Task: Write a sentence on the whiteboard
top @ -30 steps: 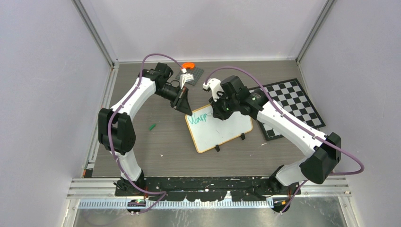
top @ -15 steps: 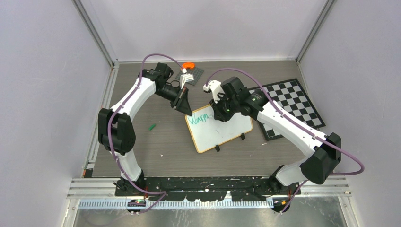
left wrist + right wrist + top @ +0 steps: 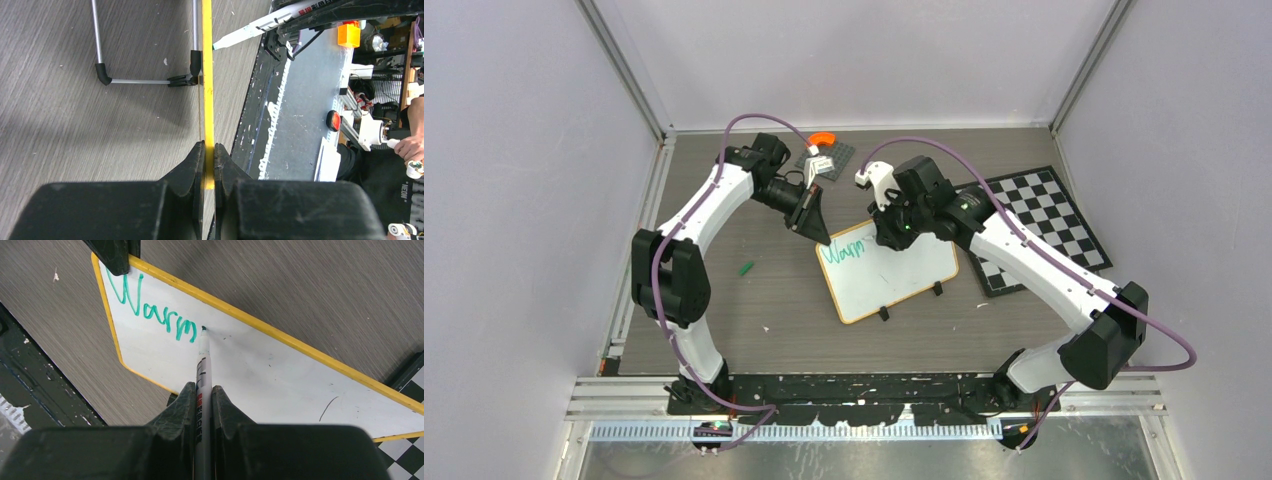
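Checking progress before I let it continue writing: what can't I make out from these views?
Top external: the right gripper hides most of the marker.
Left wrist: the whiteboard is edge-on in the left gripper; the lettering is unseen.
Right wrist: the picture edge cuts off the whiteboard's right end.
Top external: the green object is too small to identify.

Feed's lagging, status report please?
Left gripper shut on whiteboard frame. Right gripper shut on marker, tip at board. Sentence reads "Warm". Nothing in the way.
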### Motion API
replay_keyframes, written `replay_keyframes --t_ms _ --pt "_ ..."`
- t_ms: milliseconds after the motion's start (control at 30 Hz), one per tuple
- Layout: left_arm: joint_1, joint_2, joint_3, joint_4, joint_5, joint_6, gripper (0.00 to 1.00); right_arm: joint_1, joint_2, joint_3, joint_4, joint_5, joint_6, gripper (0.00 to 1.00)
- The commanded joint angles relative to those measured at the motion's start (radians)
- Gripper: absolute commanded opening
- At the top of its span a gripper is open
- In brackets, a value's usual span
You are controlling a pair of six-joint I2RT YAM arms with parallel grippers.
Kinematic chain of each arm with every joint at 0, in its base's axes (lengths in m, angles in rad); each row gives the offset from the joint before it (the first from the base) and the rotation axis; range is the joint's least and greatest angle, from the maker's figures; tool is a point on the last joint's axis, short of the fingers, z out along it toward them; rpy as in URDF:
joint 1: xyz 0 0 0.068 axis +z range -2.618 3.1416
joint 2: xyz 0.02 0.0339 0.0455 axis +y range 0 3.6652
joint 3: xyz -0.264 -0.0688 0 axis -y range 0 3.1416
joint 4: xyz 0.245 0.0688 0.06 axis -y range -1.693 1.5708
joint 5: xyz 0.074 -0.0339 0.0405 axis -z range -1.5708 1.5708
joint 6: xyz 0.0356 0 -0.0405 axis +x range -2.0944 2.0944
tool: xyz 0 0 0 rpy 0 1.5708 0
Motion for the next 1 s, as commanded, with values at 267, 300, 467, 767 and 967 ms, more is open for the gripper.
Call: replay_keyframes --t_ms 267,300,467,767,967 --pt "-0.015 -0.039 -0.008 -0.012 0.041 0.0 0.0 -0.058 -0.026 0.014 0.009 0.011 -0.018 0.0" --pt "-0.015 -0.038 -0.005 -0.012 0.041 0.0 0.0 -0.058 -0.026 0.019 0.006 0.004 -0.018 0.0" --pt "-0.015 -0.035 -0.002 -0.014 0.043 0.0 0.0 -0.052 -0.027 0.047 0.001 -0.039 -0.016 0.0" --pt "-0.015 -0.039 -0.005 -0.014 0.04 0.0 0.0 -0.051 -0.003 0.094 0.013 -0.061 -0.011 0.0" --pt "-0.015 -0.042 -0.008 -0.014 0.038 0.001 0.0 -0.051 0.018 0.071 0.031 -0.049 -0.013 0.0"
